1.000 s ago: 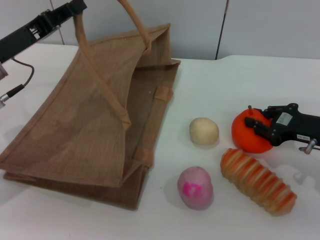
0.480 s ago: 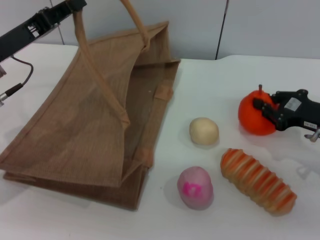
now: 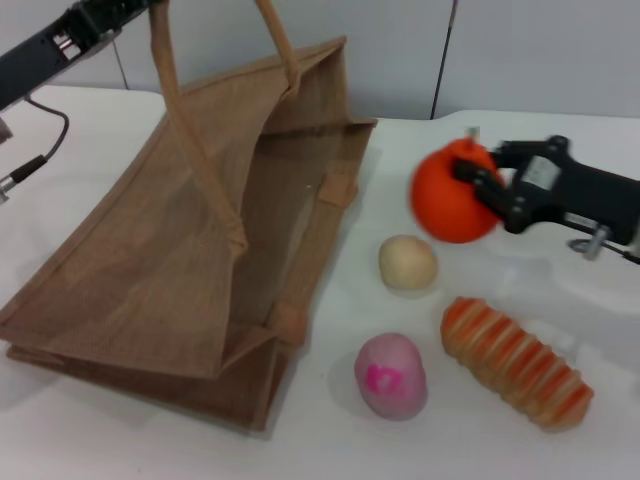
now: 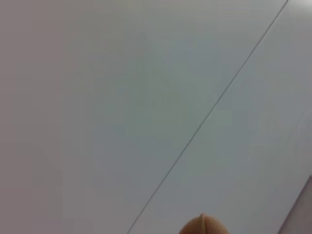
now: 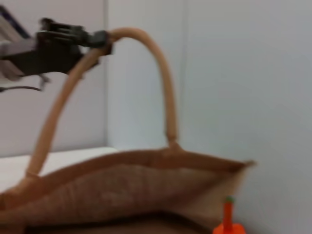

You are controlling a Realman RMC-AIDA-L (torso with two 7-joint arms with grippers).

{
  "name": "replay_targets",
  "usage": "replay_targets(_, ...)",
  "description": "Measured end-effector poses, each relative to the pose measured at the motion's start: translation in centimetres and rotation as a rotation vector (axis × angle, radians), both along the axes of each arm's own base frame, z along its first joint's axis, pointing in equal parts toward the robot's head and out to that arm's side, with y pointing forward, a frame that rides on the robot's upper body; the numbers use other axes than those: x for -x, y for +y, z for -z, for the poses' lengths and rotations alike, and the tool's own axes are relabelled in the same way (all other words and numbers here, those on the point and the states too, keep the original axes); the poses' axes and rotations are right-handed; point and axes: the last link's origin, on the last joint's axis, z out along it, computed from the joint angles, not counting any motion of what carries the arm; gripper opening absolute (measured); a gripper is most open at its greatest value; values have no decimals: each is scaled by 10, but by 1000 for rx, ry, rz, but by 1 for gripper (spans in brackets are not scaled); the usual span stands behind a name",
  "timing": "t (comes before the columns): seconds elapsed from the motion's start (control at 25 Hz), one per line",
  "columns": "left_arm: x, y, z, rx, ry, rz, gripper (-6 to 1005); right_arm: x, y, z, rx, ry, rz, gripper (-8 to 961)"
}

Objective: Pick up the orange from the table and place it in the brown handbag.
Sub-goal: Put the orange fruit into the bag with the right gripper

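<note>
The orange [image 3: 450,198] is off the white table [image 3: 450,440], held in the air by my right gripper [image 3: 482,195], which is shut on its right side. It hangs above the cream ball, just right of the brown handbag's [image 3: 190,260] open mouth. Its stem [image 5: 227,213] shows at the edge of the right wrist view, with the handbag [image 5: 126,195] beyond it. My left gripper [image 3: 140,8] is at the top left, shut on one rope handle [image 3: 175,100] and holding it up. It also shows in the right wrist view [image 5: 90,38].
A cream ball [image 3: 408,262], a pink ball [image 3: 391,375] and a striped ridged bread [image 3: 517,362] lie on the table right of the handbag. A grey wall stands behind. The left wrist view shows only wall and the handle's tip [image 4: 202,225].
My right gripper has lifted the orange off the table and carried it left and up, toward the handbag. The left gripper has raised the handle a little, and the bag's mouth has shifted.
</note>
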Motion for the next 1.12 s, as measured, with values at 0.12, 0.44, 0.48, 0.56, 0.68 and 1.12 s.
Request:
replay_targets(0.12, -5, 0, 0, 5, -9, 22, 125, 15, 3, 10, 24, 7, -46, 147)
replay_targets(0.44, -16, -3, -4, 24, -58, 85, 125, 57, 6, 46, 106, -23, -159, 137)
replay_targets(0.48, -18, -3, -4, 29, -62, 92, 125, 60, 7, 51, 117, -34, -166, 136)
replay_targets(0.56, -22, -2, -4, 41, -66, 107, 125, 69, 7, 60, 135, -56, -185, 133)
replay_targets(0.68, -26, -2, -4, 52, -73, 128, 125, 81, 7, 71, 152, -77, -219, 113)
replay_targets(1.12, -42, -4, -5, 100, -107, 207, 126, 97, 20, 96, 122, -197, -189, 91)
